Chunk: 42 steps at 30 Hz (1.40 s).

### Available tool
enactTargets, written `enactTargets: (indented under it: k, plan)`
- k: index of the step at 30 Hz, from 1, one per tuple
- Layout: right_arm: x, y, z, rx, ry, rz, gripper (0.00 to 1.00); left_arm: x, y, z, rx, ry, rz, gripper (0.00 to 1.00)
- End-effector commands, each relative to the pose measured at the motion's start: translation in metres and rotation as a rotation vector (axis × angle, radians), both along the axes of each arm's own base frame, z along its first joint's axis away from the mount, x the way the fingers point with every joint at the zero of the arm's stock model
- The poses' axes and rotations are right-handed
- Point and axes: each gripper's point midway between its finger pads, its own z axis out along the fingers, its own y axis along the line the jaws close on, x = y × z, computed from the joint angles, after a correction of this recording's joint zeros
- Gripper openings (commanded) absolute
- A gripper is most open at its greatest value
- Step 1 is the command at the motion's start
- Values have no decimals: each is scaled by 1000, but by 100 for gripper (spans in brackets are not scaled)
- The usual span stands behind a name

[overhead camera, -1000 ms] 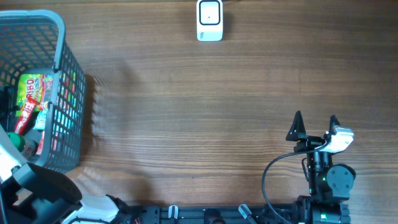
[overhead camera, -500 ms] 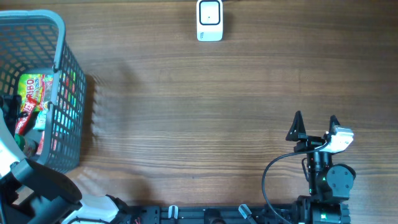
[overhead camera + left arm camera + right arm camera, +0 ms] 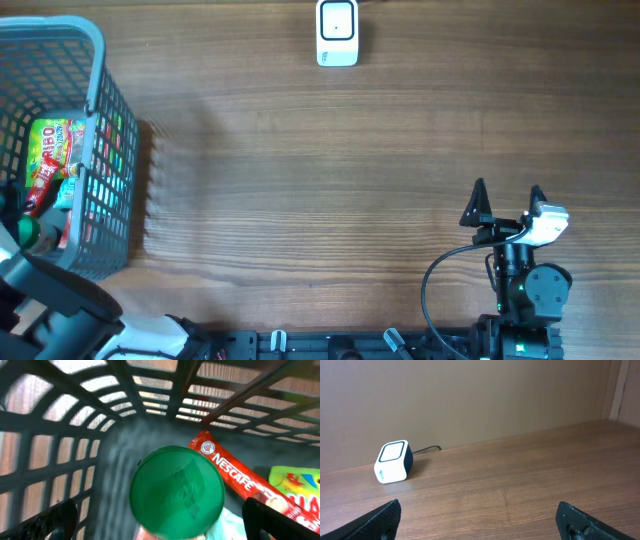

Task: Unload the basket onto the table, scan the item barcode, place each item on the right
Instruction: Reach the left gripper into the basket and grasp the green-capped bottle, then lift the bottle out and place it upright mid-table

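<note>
Left gripper (image 3: 165,524) is spread wide down inside the basket (image 3: 98,70). The green-capped container (image 3: 176,491) stands right below it, cap up between the fingers. Right gripper (image 3: 507,203), also wide open, is well apart, so left's the nearer one.

My left gripper (image 3: 160,519) is hanging open at the left edge of the desk (image 3: 320,180); my right gripper (image 3: 507,192) is sitting open near the right corner.
</note>
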Motion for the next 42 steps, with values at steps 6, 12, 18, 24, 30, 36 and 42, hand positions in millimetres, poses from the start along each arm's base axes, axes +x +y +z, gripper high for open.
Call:
enactTargets:
  k: [6, 12, 18, 24, 30, 36, 42]
  plan:
    - [0, 1, 1, -12, -4, 10, 100, 7, 13, -48, -34, 44, 9, 100]
    - [0, 1, 1, -12, -4, 10, 100, 9, 14, -77, -77, 80, 9, 96]
    - [0, 1, 1, -12, -4, 9, 100, 13, 8, -77, -110, 54, 1, 60]
    - [0, 1, 1, -12, -4, 9, 100, 30, -3, 24, -18, -160, -38, 57]
    - [0, 1, 1, -12, -4, 9, 100, 65, -97, 210, 163, -748, -292, 59]
    - [0, 1, 1, -12, -4, 10, 100, 93, -312, 318, 46, -1184, -904, 62]
    - [0, 1, 1, -12, -4, 10, 100, 157, -476, 143, -102, -576, -1250, 62]
